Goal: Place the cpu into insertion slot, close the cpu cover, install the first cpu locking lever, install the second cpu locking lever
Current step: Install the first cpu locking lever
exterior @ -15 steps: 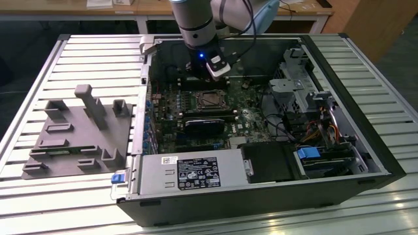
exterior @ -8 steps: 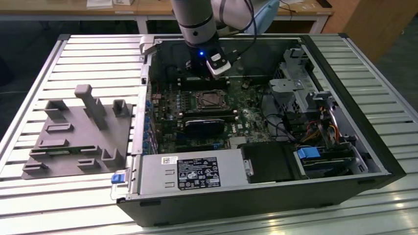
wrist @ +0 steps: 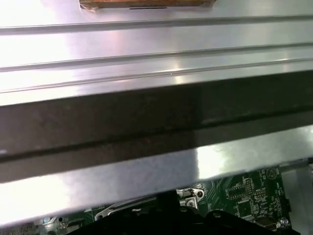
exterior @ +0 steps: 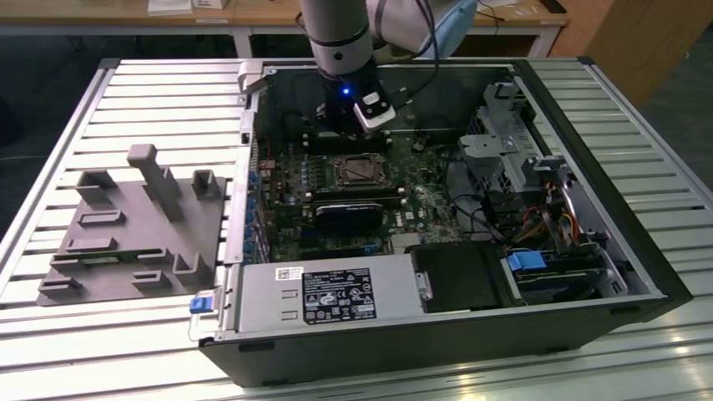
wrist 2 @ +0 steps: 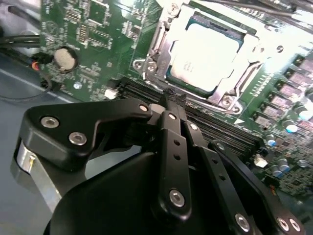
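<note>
Nearest in the second wrist view, the black two-fingered gripper (wrist 2: 172, 100) has its fingers pressed together, holding nothing. Just beyond it, the silver-topped square cpu (wrist 2: 204, 55) already sits in the silvery-rimmed insertion slot (wrist 2: 152, 51), with the thin metal cpu cover (wrist 2: 254, 51) down over it.

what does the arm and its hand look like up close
The arm is a silver-grey tube with a black wrist section showing a small blue light, a white block clipped beside it and black cables trailing off. The hand is matte black, built of jointed links fastened with silver screws.
</note>
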Available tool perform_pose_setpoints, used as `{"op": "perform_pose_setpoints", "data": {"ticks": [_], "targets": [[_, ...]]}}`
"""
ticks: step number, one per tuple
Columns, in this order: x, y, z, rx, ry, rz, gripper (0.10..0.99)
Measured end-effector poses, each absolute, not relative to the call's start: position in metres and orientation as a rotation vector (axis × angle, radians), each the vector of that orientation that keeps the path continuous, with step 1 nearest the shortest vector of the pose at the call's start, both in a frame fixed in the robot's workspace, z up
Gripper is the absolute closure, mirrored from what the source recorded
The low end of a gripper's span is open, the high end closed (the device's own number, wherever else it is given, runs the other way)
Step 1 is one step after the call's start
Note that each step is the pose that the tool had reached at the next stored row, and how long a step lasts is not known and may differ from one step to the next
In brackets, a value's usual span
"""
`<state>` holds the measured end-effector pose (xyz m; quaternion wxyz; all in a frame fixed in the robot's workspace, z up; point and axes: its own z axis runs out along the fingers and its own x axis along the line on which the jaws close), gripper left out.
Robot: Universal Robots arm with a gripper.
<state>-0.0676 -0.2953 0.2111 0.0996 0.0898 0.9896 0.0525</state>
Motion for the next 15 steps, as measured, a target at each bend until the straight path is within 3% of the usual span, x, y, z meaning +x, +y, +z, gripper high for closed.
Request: {"op": "perform_pose_setpoints", "data": {"ticks": [15], "targets": [[-0.0609, -0.3001, 0.211, 0.276, 3.005, 0.033, 0.98]]}}
